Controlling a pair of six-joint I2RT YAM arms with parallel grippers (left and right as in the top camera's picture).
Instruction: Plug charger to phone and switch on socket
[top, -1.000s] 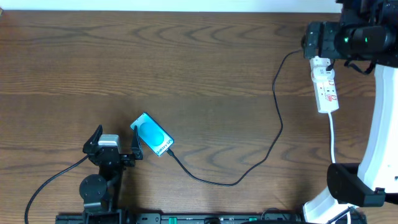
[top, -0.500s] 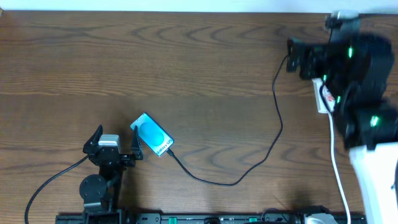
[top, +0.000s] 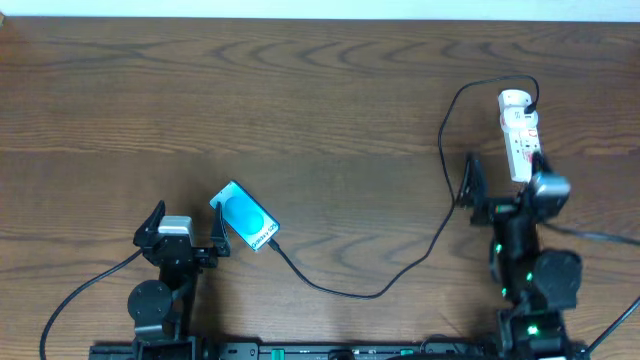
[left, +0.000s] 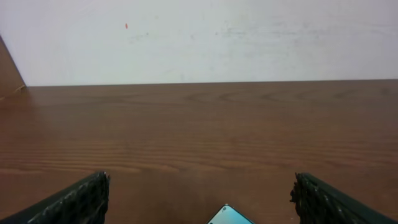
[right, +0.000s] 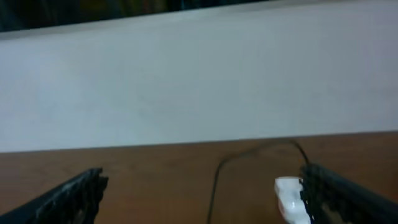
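Observation:
The phone (top: 245, 217) lies at an angle at the front left, cyan screen up; one corner shows in the left wrist view (left: 229, 216). The thin black charger (top: 447, 205) runs from the phone's lower right end, loops across the table and reaches the top of the socket (top: 518, 128), a white strip at the back right. The right wrist view shows the socket (right: 289, 196) and the charger (right: 214, 180) as well. My left gripper (top: 187, 213) is open and empty, just left of the phone. My right gripper (top: 503, 177) is open and empty, just in front of the socket.
The table is dark brown wood (top: 300, 110) with a pale wall behind it (left: 199, 37). The socket's white cord is hidden under my right arm (top: 535, 275). A black cable (top: 85, 290) trails from the left arm at the front left.
My right arm has pulled back from above the socket to the front right, which uncovers the socket. The left arm, the phone and the charger have not moved.

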